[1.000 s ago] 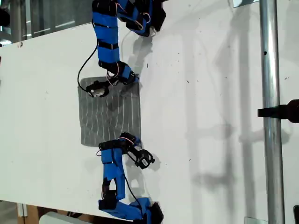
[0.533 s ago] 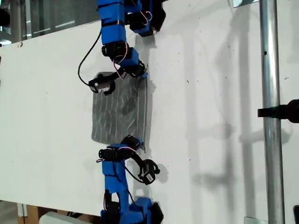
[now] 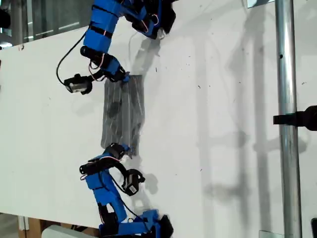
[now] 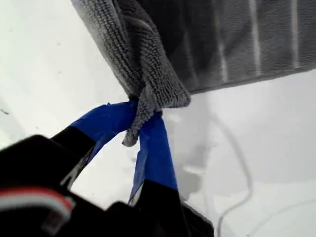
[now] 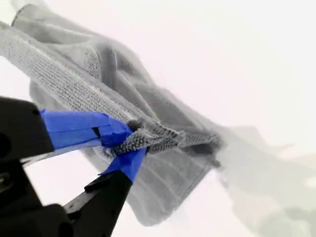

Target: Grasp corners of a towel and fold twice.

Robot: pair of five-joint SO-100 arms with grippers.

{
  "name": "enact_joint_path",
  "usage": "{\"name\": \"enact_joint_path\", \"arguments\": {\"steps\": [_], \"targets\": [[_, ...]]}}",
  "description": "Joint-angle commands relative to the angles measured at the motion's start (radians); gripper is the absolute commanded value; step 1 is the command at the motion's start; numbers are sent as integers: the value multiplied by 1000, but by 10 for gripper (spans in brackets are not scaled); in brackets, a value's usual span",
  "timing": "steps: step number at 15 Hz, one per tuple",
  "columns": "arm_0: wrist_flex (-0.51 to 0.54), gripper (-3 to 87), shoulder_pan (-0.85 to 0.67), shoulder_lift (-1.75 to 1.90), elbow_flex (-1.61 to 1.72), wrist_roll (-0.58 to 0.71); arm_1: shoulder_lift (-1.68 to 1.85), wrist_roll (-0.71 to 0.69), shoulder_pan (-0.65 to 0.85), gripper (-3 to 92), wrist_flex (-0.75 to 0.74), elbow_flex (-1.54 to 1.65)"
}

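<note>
The towel (image 3: 122,113), grey with thin pale stripes, lies near the middle of the white table (image 3: 223,124) in the exterior view, drawn into a narrow, partly doubled-over strip running from 12 o'clock to 6 o'clock. Each end of the strip has a blue arm at it, one arm reaching in from 12 o'clock and the other from 6 o'clock; the wrist views do not show which arm is which.

My first gripper (image 4: 143,127) has its blue-taped fingers (image 4: 156,154) pinched together on a bunched corner (image 4: 157,96) of the towel (image 4: 222,39), which is lifted above the table (image 4: 44,74).

My second gripper (image 5: 129,143) is likewise clamped on a corner (image 5: 148,138) of the towel (image 5: 163,182), whose cloth hangs in folds beyond it.

A metal pole (image 3: 289,119) crosses the table at 3 o'clock in the exterior view, well apart from the towel.
</note>
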Motion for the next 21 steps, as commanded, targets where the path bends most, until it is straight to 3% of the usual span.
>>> {"name": "enact_joint_path", "arguments": {"steps": [1, 4, 7, 10, 17, 19, 21], "targets": [[-74, -29, -173, 0, -87, 103, -21, -129, 216, -2, -95, -75], [-170, -29, -291, 31, -126, 175, -28, -216, 365, -2, -202, -189], [-225, -29, -337, 92, -124, 201, 0, -233, 399, -2, -187, -314], [-222, -29, -305, 20, -54, 192, -3, -181, 336, -3, -144, -199], [-133, -18, -267, -222, -63, 101, -166, -66, 267, -3, -413, 215], [-115, 7, -255, -250, -66, 69, -252, -60, 279, -3, -431, 207], [-81, 107, -233, -244, -67, 44, -258, -57, 285, -3, -407, 193]]}}
